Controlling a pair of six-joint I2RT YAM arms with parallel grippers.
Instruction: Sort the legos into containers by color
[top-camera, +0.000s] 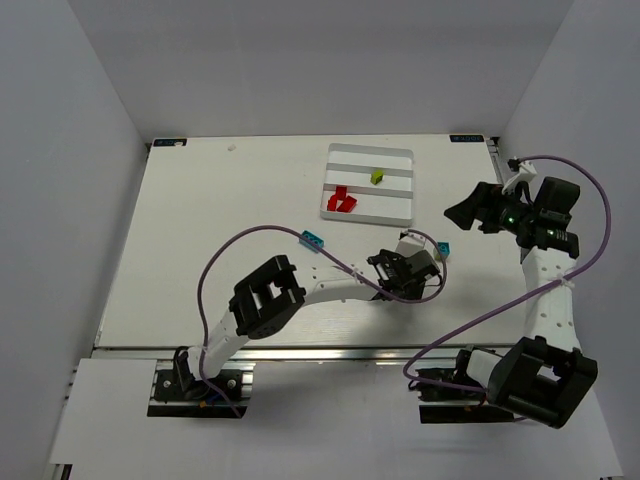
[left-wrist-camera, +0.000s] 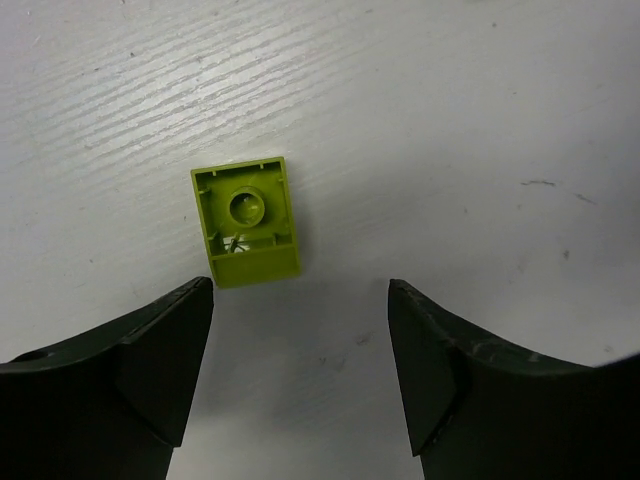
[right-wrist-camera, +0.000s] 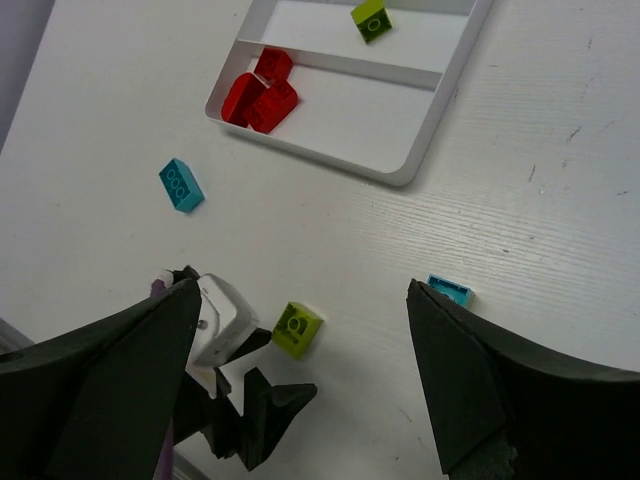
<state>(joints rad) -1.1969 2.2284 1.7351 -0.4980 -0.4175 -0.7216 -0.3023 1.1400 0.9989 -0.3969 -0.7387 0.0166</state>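
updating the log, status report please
Left pincer open, close to loose yellow-green lego. Right pincer open, empty. Two cyan legos on table. Nothing in the way.

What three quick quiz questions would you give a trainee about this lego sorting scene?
1. Which brick lies on the table just ahead of the left gripper? A red, B green, C cyan.
2. True or false: all three red bricks lie in one compartment of the tray.
3. How many cyan bricks lie outside the tray?

Key
1. B, the green brick.
2. True.
3. Two; the second lies nearer the right gripper.
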